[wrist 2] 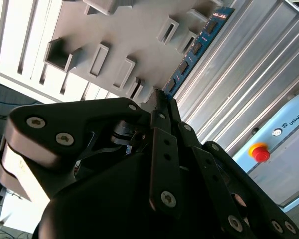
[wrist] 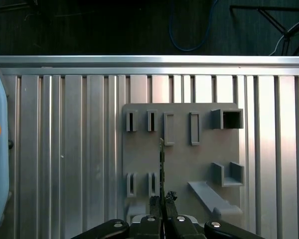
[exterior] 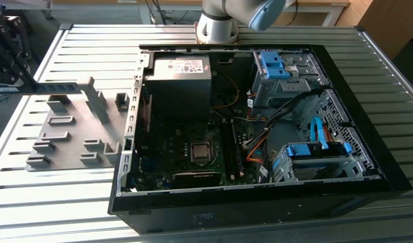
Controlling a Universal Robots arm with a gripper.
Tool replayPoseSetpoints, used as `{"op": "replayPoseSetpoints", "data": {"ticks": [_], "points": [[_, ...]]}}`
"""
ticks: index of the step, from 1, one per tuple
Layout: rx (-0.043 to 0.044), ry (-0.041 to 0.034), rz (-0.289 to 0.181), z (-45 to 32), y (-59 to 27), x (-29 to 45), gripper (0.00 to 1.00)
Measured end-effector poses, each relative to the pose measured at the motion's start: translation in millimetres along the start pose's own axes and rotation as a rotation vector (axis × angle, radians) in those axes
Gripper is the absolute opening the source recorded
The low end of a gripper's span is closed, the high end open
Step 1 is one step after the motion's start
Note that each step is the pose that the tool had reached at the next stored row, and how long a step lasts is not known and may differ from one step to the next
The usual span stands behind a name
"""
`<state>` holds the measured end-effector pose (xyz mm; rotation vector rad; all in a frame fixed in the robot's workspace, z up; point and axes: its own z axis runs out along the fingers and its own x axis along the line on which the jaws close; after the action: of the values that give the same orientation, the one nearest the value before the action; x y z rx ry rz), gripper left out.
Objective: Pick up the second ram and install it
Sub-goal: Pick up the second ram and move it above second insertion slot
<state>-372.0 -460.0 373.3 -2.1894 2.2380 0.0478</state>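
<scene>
Over the grey tray [wrist: 189, 164], my tool [wrist: 162, 198] was clenched on the second ram [wrist: 161, 159], held edge-on, probably ready for slotting in.

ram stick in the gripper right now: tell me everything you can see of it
The ram stick is a thin, flat, narrow blue-green circuit board with a row of dark chips on one face. The gripper is shut near the middle, pinching its flat faces. In the first wrist view it shows edge-on, a thin dark line over the grey tray. It looks clear of the tray's slots.
</scene>
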Motion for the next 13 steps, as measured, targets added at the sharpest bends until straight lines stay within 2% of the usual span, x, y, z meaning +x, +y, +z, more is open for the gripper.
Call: {"op": "replayPoseSetpoints", "data": {"ticks": [13], "points": [[0.0, 0.0, 0.0, -0.1, -11.7, -0.3, 0.14]]}}
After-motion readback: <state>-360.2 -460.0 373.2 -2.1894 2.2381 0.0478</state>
